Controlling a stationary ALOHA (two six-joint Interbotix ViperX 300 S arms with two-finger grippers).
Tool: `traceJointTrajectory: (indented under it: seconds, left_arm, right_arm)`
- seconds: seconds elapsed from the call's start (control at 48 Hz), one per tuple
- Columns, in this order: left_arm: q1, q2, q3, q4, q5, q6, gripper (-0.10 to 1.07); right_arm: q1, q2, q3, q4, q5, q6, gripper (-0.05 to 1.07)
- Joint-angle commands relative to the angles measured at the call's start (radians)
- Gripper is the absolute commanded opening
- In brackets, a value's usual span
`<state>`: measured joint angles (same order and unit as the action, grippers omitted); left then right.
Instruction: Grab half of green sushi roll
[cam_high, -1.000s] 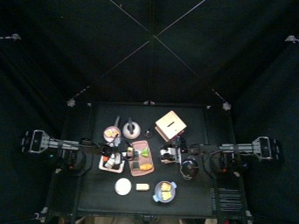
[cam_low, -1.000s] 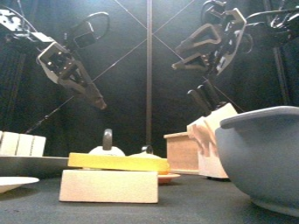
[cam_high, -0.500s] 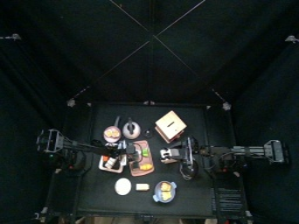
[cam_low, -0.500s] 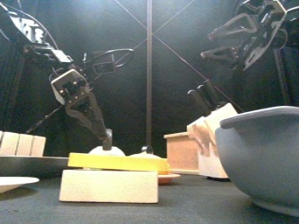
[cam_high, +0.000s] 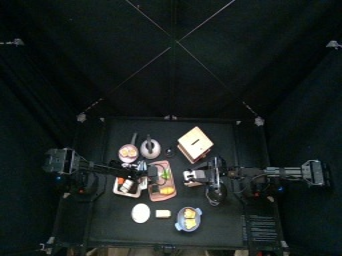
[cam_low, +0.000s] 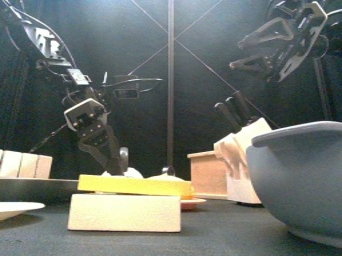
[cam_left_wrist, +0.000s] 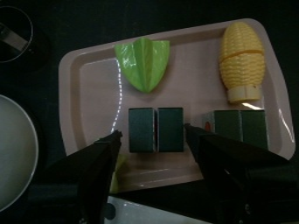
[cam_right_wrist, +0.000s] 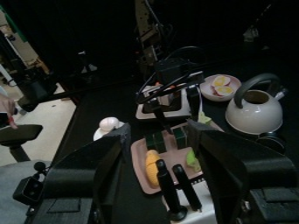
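left tool (cam_left_wrist: 152, 149): jaws spread wide, grasping nothing, poised straddling the green sushi roll from above
right tool (cam_right_wrist: 158, 175): released, jaws apart, raised high over the bench, well away from the roll
green sushi roll (cam_left_wrist: 155, 129): two dark green halves side by side, touching, lying in the pink tray (cam_left_wrist: 87, 105) near its middle
neighbours on tray: second dark roll (cam_left_wrist: 242, 128) beside it; green leaf piece (cam_left_wrist: 145, 63) and yellow corn (cam_left_wrist: 242, 59) at the tray's far side
bench (cam_high: 227, 214): kettle (cam_right_wrist: 254, 108) stands apart from the tray
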<state>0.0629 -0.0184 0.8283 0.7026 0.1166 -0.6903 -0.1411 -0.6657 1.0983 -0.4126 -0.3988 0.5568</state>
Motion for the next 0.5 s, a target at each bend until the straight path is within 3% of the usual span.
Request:
traceJointTrajectory:
  seconds: [0.0,0.312,0.479]
  left_arm:
    - [0.006,0.002,-0.028,-0.002,-0.002,0.000,0.94]
    - [0.009,0.021,-0.043,0.009,-0.002,0.000,0.91]
    - [0.009,0.020,-0.043,0.012,-0.002,0.000,0.81]
  right_arm:
    - [-0.002,-0.002,-0.008,0.002,-0.009,-0.003,0.88]
    - [-0.005,-0.002,-0.005,0.002,-0.003,-0.003,0.88]
    - [-0.006,-0.002,-0.005,0.002,-0.003,-0.002,0.88]
